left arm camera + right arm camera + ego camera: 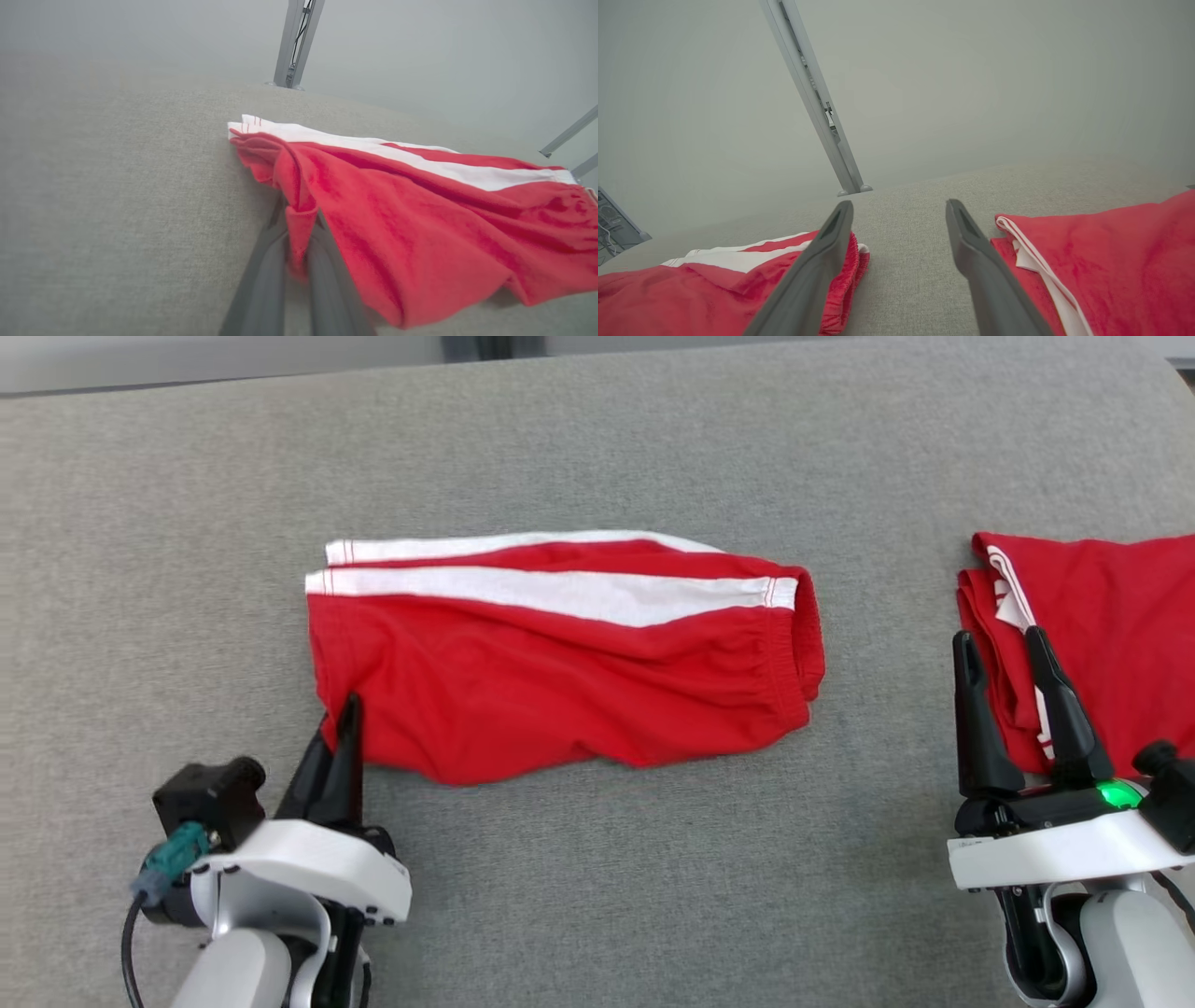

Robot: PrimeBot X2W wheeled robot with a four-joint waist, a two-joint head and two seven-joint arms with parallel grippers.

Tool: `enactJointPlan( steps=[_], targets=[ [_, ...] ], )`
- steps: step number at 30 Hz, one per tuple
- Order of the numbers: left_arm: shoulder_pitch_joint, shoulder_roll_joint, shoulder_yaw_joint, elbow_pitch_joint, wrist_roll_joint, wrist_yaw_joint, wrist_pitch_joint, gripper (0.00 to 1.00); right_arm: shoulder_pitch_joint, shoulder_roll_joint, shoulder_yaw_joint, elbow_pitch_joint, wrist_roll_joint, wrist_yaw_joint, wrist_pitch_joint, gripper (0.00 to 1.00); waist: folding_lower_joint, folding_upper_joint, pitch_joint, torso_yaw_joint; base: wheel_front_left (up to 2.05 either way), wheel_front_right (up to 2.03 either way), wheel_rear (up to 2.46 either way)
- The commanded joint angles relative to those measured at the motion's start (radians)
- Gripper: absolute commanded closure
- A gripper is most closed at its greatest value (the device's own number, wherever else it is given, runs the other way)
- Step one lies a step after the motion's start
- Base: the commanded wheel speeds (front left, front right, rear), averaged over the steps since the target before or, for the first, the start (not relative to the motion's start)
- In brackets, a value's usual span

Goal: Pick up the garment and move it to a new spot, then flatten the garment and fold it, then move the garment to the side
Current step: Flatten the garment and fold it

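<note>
My left gripper point(345, 714) clamps one corner of the shorts point(560, 681); thin bite could slip when lifting. My right gripper point(1001, 649): fingers apart.

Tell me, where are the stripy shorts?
In the head view the shorts lie in the middle of the grey table, their near-left corner pinched by the left tool; another red garment lies to their right.

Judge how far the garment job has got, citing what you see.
Looks done: the red shorts lie flattened and folded on the grey surface. In hand: the left hand is shut on their near corner; the right hand hangs open by another red garment. Left: possibly another fold, then moving them aside.
</note>
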Motion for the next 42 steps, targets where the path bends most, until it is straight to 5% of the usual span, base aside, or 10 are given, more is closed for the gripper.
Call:
enactJointPlan(
  steps=[1, 3, 5, 18, 29, 42],
  targets=[
    [0.015, 0.003, 0.000, -0.013, -0.007, 0.009, 0.008, 1.00, 0.013, -0.006, 0.000, 0.005, 0.002, 0.000, -0.001, 0.00, 0.0000, 0.0000, -0.007, 0.013, 0.00, 0.00, 0.00],
    [0.026, 0.002, 0.000, -0.022, -0.010, 0.011, 0.012, 1.00, 0.017, -0.008, 0.005, 0.011, 0.008, 0.000, -0.001, 0.00, 0.0000, 0.0000, -0.013, 0.018, 0.00, 0.00, 0.00],
    [0.029, -0.004, 0.004, -0.013, -0.018, 0.015, 0.012, 0.00, 0.014, -0.012, 0.013, 0.014, 0.007, 0.000, -0.002, 0.00, 0.0000, 0.0000, -0.017, 0.018, 0.00, 0.00, 0.00],
    [-0.082, 0.028, 0.074, -0.029, 0.114, 0.022, -0.216, 0.00, -0.001, -0.021, 0.005, 0.018, -0.046, 0.000, -0.001, 0.00, 0.0000, 0.0000, -0.058, 0.003, 0.00, 0.00, 0.00],
    [-0.060, 0.077, 0.118, -0.081, 0.270, -0.024, -0.223, 0.00, 0.010, -0.030, 0.002, 0.033, -0.070, 0.000, -0.001, 0.00, 0.0000, 0.0000, -0.083, 0.011, 0.00, 0.00, 0.00],
    [0.027, 0.056, 0.125, -0.060, 0.272, -0.038, -0.224, 0.00, 0.039, -0.044, -0.025, 0.058, -0.092, 0.000, 0.017, 0.00, 0.0000, 0.0000, -0.112, 0.041, 0.00, 0.00, 0.00]
  ],
)
